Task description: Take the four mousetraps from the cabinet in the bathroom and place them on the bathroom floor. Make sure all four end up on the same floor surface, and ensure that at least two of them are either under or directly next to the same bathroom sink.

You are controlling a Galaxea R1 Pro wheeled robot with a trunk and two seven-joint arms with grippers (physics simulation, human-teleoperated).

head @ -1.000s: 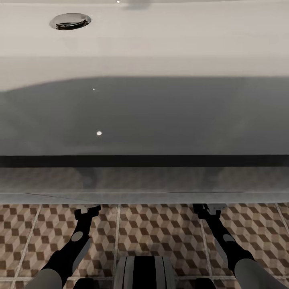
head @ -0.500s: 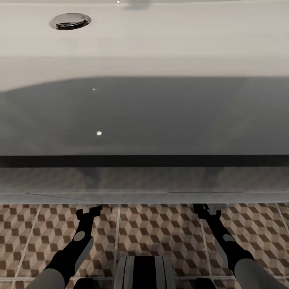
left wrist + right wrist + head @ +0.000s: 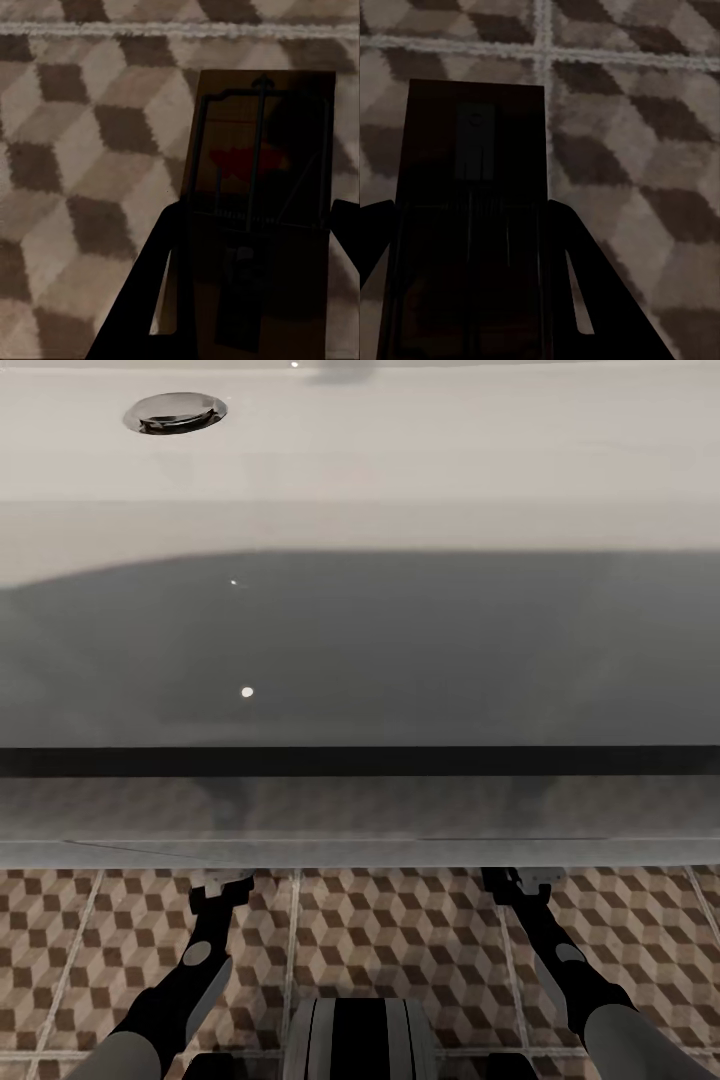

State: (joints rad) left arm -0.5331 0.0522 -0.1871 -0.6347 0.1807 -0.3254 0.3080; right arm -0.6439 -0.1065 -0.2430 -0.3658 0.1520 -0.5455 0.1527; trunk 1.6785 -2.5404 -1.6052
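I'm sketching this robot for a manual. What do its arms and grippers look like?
Both arms have pale grey rounded upper segments, black forearms and a small grey oval patch. The left gripper and right gripper have light grey bases; the fingers are flat, black and tapering.

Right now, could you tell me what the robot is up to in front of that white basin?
The robot faces the white sink, both arms reaching down under its front edge toward the patterned bathroom floor. Each wrist camera shows a dark mousetrap between that gripper's fingers, just above the tiles: one in the left gripper (mousetrap), one in the right gripper (mousetrap). Neither trap looks released yet.
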